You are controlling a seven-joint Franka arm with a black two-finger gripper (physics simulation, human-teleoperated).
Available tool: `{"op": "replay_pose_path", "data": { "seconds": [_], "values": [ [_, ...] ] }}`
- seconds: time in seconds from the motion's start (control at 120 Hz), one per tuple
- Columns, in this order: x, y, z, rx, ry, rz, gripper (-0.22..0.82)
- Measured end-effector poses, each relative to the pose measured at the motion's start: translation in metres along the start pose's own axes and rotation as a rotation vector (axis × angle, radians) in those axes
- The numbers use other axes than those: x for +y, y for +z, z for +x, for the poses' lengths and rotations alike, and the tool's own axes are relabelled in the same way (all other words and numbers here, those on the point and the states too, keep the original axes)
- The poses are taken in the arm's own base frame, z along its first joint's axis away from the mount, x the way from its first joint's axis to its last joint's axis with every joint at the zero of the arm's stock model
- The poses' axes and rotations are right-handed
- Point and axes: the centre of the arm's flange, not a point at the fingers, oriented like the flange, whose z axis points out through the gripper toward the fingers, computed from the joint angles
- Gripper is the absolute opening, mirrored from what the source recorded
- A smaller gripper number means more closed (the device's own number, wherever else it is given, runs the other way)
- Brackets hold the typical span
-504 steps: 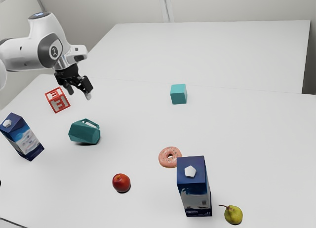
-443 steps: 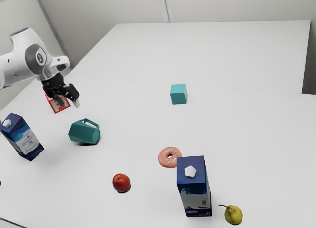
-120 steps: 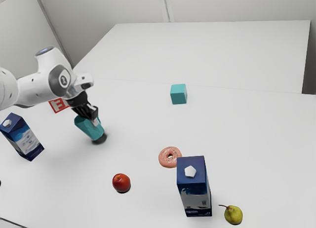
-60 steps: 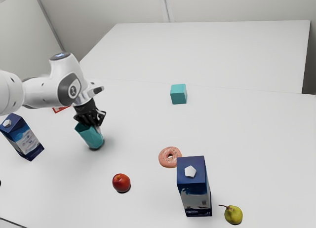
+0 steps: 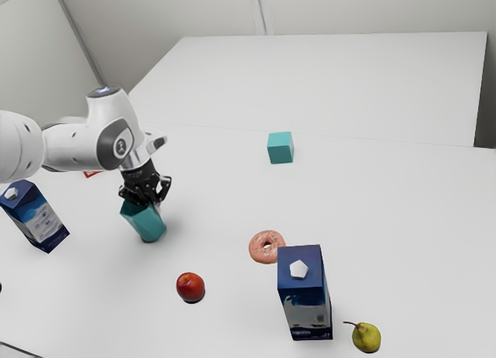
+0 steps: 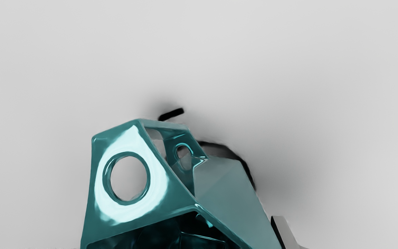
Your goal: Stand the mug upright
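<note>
The gripper (image 5: 150,201) is at the upper end of the teal mug (image 5: 146,222), shut on it. The mug leans, with its mouth up toward the exterior view's left and its base lower toward the right; whether the base touches the table I cannot tell. In the wrist view the mug (image 6: 230,193) shows its handle side, with round openings, and part of its dark inside. One finger (image 6: 285,231) stands against the mug's outer wall there; the other is hidden.
A blue carton (image 5: 35,216) stands left of the mug in the exterior view, with a red block (image 5: 92,173) mostly behind the arm. A red fruit (image 5: 191,287), donut (image 5: 266,246), second carton (image 5: 305,292), pear (image 5: 366,337) and teal cube (image 5: 280,148) are on the table (image 5: 372,195).
From lying on its side, the mug has been taken hold of and tilted up. Lately my hand and the mug have shifted slightly toward the exterior view's right and bottom, the mug standing steeper than at first.
</note>
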Motion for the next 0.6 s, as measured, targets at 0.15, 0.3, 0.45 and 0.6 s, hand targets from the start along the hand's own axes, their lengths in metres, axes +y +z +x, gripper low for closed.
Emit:
{"op": "replay_pose_path", "data": {
  "seconds": [0.15,0.3,0.45,0.6],
  "values": [
    [-0.0001,0.0054,-0.0003,-0.012,-0.04,0.021,-0.12],
    [-0.0005,0.0051,0.0003,-0.013,-0.069,0.024,0.21],
    [0.0,0.0031,0.0014,-0.01,-0.089,0.023,0.41],
    [0.0008,-0.0007,0.0033,-0.003,-0.104,0.018,0.51]
  ]
}}
